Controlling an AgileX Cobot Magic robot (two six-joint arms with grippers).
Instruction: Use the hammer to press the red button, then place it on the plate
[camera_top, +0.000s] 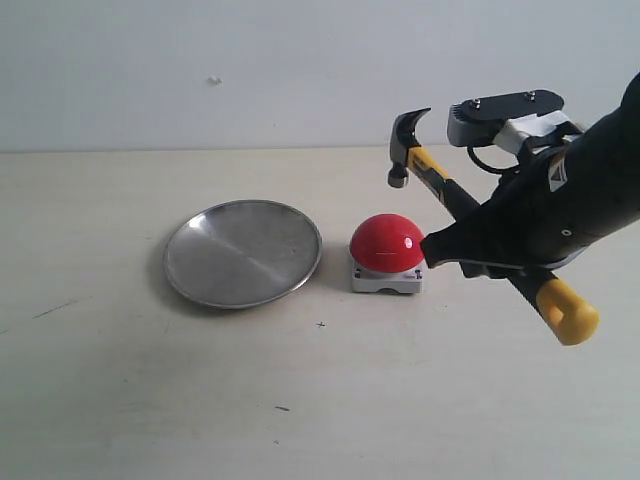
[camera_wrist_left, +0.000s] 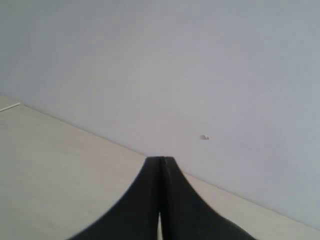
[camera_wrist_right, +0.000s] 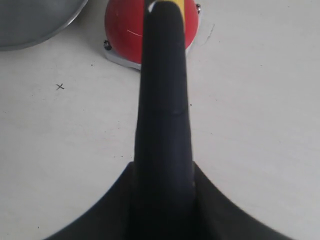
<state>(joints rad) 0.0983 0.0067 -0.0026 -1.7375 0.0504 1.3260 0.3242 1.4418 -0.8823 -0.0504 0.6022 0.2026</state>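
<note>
A: Where's the hammer (camera_top: 432, 172) rn?
B: Up in the air, in the right claw (camera_top: 455, 243). Jaws closed round the black handle approx mid-length. Yellow end (camera_top: 567, 311) sticks out low behind, head is up front. Head hangs above the red button (camera_top: 387, 243) w/ a clear gap, not touching.
A: Left claw (camera_wrist_left: 161, 165)?
B: Fingers pressed together, nothing in it, aimed off at the wall.
A: How'll the hammer handle?
B: Stiff, no flex. Prob head-heavy, dark metal head vs lighter handle, so it may want to pivot in the jaws. Handle looks like grippy rubber, so a mid-handle hold seems ok imo. Closer to the head = more control for a press.
A: Looks?
B: Small claw hammer, curved claw at the back of the head, round face pointing down, yellow accents on the handle. Button's a glossy red dome on a square grey base, near the plate (camera_top: 240, 250) but apart from it. Plate's round, shallow, dull silver, nothing on it, sits on the pale worktop (camera_top: 320, 400).
A: Watch-outs?
B: Dome's slick & curved, so aim for the crown or the face may skid off. Lay the hammer down gently b/c thin metal could slide.
</note>
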